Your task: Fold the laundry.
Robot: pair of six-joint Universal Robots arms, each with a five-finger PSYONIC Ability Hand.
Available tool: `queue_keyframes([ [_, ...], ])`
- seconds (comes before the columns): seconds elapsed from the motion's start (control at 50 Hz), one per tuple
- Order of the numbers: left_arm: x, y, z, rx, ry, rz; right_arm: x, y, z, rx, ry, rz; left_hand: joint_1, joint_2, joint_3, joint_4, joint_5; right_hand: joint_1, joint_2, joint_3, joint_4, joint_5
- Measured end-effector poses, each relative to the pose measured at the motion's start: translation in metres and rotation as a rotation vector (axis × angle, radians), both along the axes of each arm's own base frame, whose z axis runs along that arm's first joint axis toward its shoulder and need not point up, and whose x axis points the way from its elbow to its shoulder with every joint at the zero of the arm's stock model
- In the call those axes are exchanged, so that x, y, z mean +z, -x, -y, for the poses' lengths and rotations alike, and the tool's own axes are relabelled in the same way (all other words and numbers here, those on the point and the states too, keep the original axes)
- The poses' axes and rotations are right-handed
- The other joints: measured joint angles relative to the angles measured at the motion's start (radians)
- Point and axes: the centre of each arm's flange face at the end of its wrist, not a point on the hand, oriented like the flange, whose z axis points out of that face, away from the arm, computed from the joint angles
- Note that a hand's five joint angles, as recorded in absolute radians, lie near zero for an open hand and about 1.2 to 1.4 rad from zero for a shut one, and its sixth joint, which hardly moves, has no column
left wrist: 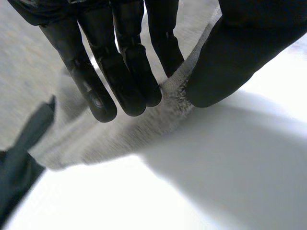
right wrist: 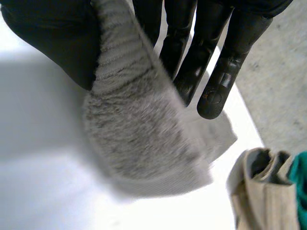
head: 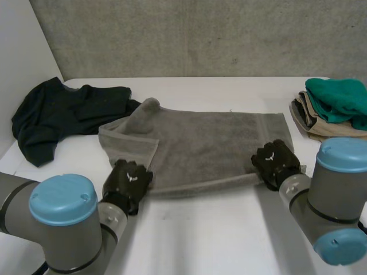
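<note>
**A:** ok so apart from the job itself, what have you got sitting around out there?

**B:** you've got a white table [head: 206, 229] with a grey concrete wall [head: 200, 34] behind it and a plain white wall [head: 17, 51] on the left. There's a dark crumpled garment [head: 57, 114] heaped at the far left, and a folded stack far right, teal cloth [head: 338, 100] on top of the beige ones [head: 312, 123]

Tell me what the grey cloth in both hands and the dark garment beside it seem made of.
The grey towel looks like cotton terry, matte: fuzzy pile and a flat ribbed band near its edge. The dark garment is probably a thin, smooth knit, matte, lying in soft wrinkles; fibre unclear.
</note>
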Motion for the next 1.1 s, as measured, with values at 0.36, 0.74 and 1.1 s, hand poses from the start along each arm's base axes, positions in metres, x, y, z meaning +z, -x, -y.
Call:
queue_keyframes([
  [0.36, 0.069, -0.001, -0.005, -0.040, 0.052, -0.184, 0.010, 0.025, 0.001, -0.067, -0.022, 0.080, -0.936, -0.992, -0.980, -0.996, -0.941, 0.000, 0.000, 0.000, 0.000, 0.000],
  [0.74, 0.029, 0.025, 0.134, -0.335, 0.103, -0.083, 0.007, 0.026, 0.000, -0.068, -0.033, 0.076, -0.731, -0.800, -0.795, -0.801, -0.758, 0.000, 0.000, 0.000, 0.000, 0.000],
  [1.1, -0.031, 0.037, 0.165, -0.401, 0.058, 0.045, 0.004, 0.028, -0.003, -0.069, -0.044, 0.072, 0.020, -0.020, -0.030, -0.024, -0.078, 0.000, 0.000, 0.000, 0.000, 0.000],
])
